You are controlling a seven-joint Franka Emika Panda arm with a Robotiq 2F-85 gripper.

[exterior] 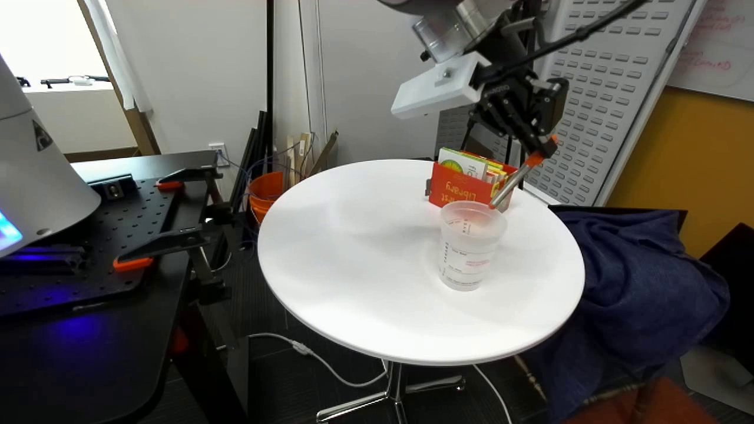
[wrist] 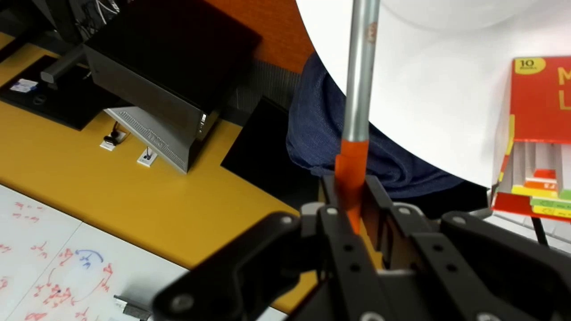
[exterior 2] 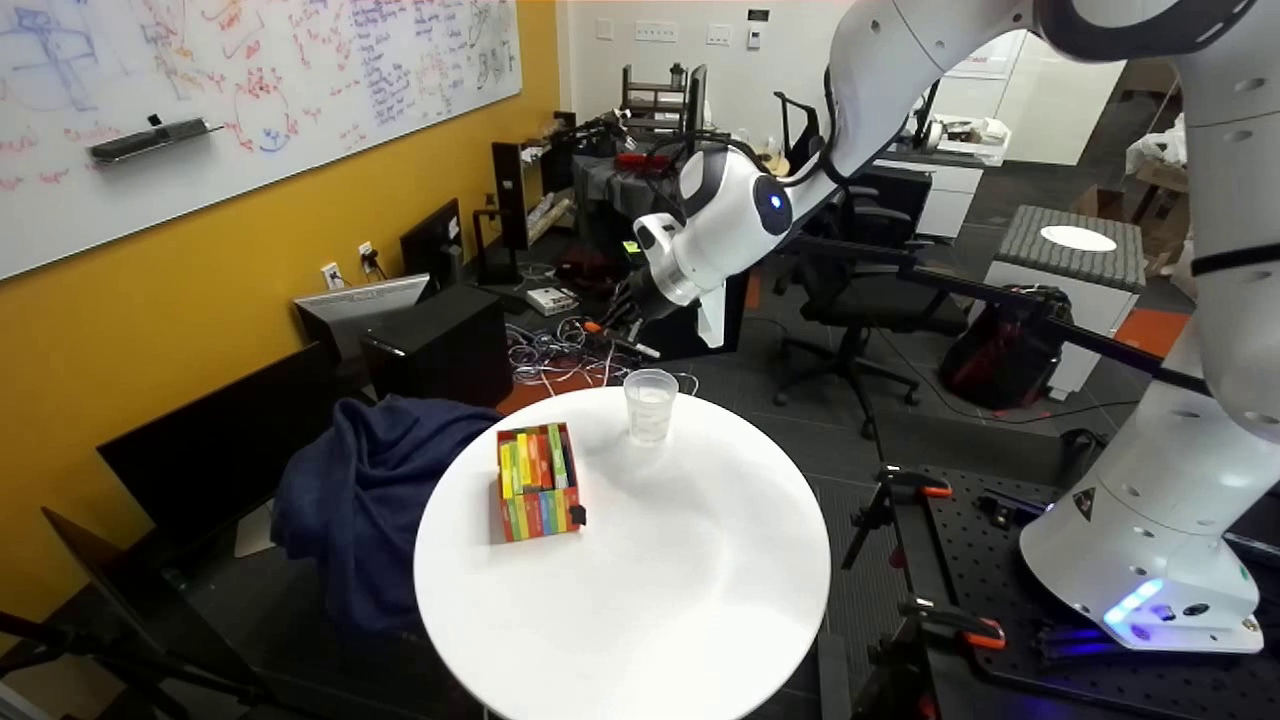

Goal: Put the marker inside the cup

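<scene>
A: What is the black two-fingered gripper (wrist: 350, 191) doing?

B: It is clenched on the orange end of a thin, silver-grey and orange marker (wrist: 359, 89).

A: Where does the marker's far end point?

B: Down at a slant, in the air. In an exterior view it shows right at the rim of a clear, tapering, printed plastic cup (exterior: 468, 250). Yet in an exterior view the marker (exterior 2: 638, 348) appears above that rim, with a gap between.

A: Over the mouth, then?

B: I can't tell whether it is over the mouth or just beside it, but the marker is outside the cup.

A: How does the cup stand?

B: Upright, near the edge of a round white table (exterior: 353, 253).

A: And its neighbour?

B: A red box (exterior: 459, 187) packed with thin, bright-coloured books (exterior: 464, 164), on the same table, near the cup but apart from it.

A: Farther out?

B: A dark blue cloth (exterior: 642, 282) lies in folds beside the table. The white jointed arm (exterior 2: 890, 70) that bears the gripper rises from a black perforated plate (exterior 2: 985, 560).

A: And the room behind?

B: A yellow wall (exterior 2: 200, 300) carrying a white board (exterior 2: 180, 190) covered with red and blue writing (exterior 2: 385, 40).
</scene>
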